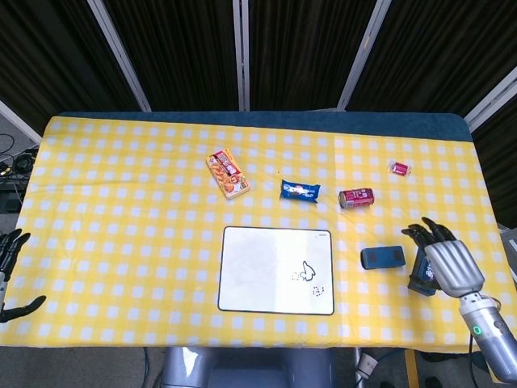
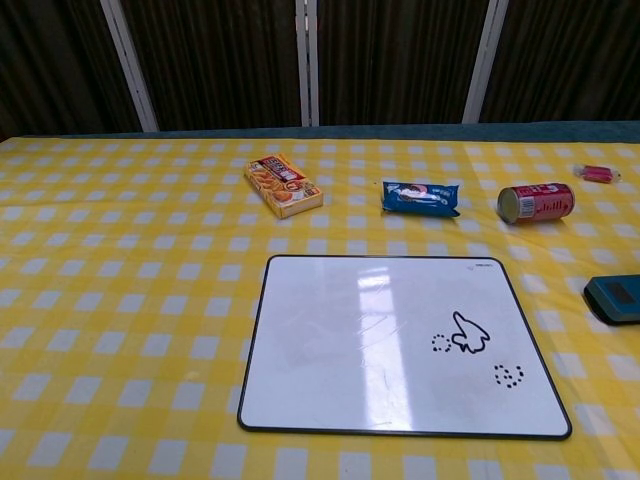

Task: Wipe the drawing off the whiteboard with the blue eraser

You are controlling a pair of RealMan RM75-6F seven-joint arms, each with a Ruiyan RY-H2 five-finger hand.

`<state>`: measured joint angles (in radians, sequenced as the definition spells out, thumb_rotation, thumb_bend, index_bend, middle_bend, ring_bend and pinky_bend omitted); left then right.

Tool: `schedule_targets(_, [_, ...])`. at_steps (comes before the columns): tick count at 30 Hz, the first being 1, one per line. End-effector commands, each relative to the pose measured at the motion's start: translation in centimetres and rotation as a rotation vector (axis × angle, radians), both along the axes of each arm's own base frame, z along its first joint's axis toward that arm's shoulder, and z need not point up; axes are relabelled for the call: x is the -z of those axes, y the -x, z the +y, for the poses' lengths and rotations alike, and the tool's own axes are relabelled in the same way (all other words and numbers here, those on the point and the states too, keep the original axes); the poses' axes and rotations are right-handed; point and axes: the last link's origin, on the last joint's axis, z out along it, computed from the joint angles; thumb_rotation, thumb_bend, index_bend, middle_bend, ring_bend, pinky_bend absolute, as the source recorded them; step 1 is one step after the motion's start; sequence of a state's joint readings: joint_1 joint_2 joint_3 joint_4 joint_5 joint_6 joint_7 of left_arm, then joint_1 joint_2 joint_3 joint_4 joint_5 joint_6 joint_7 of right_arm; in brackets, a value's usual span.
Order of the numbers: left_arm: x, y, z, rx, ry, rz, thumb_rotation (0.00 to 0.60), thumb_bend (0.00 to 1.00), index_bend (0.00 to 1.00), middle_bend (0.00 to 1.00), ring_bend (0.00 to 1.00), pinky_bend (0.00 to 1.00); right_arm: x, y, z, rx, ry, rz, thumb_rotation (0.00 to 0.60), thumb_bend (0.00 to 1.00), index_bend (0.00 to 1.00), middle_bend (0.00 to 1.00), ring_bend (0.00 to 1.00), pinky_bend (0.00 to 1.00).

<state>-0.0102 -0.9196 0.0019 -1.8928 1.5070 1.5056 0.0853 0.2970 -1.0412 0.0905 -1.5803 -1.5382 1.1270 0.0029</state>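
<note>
The whiteboard [image 1: 258, 271] lies flat near the table's front edge, with a small black drawing [image 1: 305, 275] toward its right side; the chest view shows the whiteboard [image 2: 350, 345] and drawing [image 2: 468, 335] close up. The blue eraser [image 1: 382, 257] rests on the cloth just right of the board and is cut off at the chest view's right edge [image 2: 615, 298]. My right hand [image 1: 440, 260] hovers right of the eraser, fingers spread, holding nothing. My left hand [image 1: 12, 271] stays at the far left edge, fingers apart and empty.
A long dark blue box [image 1: 419, 276] lies partly under my right hand. Behind the board are an orange snack box [image 1: 228, 173], a blue wrapped snack [image 1: 300, 191], a red can [image 1: 355, 198] on its side and a small pink packet [image 1: 400, 168].
</note>
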Motion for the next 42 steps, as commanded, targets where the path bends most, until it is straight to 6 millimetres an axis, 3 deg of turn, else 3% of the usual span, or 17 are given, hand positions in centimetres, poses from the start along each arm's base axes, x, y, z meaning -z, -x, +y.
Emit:
schedule_targets(1, [0.0, 0.1, 0.1, -0.005, -0.001, 0.003, 0.6, 0.0, 0.0, 0.0, 0.0, 0.0, 1.8, 0.3, -2.4, -0.001, -0.06, 0.009, 0.6, 0.1, 0.26, 0.23, 0.12, 0.23])
schedule_targets(9, [-0.2, 0.7, 0.2, -0.034, -0.011, 0.007, 0.6, 0.0, 0.0, 0.0, 0.0, 0.0, 5.8, 1.1, -4.0, -0.039, -0.155, 0.105, 0.6, 0.13, 0.28, 0.27, 0.16, 0.27])
schedule_targets(21, [0.1, 0.7, 0.4, -0.034, -0.003, 0.013, 0.6, 0.0, 0.0, 0.0, 0.0, 0.0, 8.5, 2.4, -3.7, -0.121, -0.191, 0.215, 0.6, 0.14, 0.32, 0.29, 0.18, 0.28])
schedule_targets(28, [0.3, 0.5, 0.5, -0.029, 0.002, 0.015, 0.6, 0.0, 0.0, 0.0, 0.0, 0.0, 9.0, 3.3, -4.2, -0.128, -0.178, 0.253, 0.6, 0.14, 0.33, 0.3, 0.19, 0.29])
schedule_targets(42, [0.7, 0.5, 0.8, -0.032, 0.013, 0.021, 0.6, 0.0, 0.0, 0.0, 0.0, 0.0, 9.1, 4.6, -5.2, -0.092, -0.143, 0.273, 0.6, 0.16, 0.42, 0.44, 0.35, 0.37])
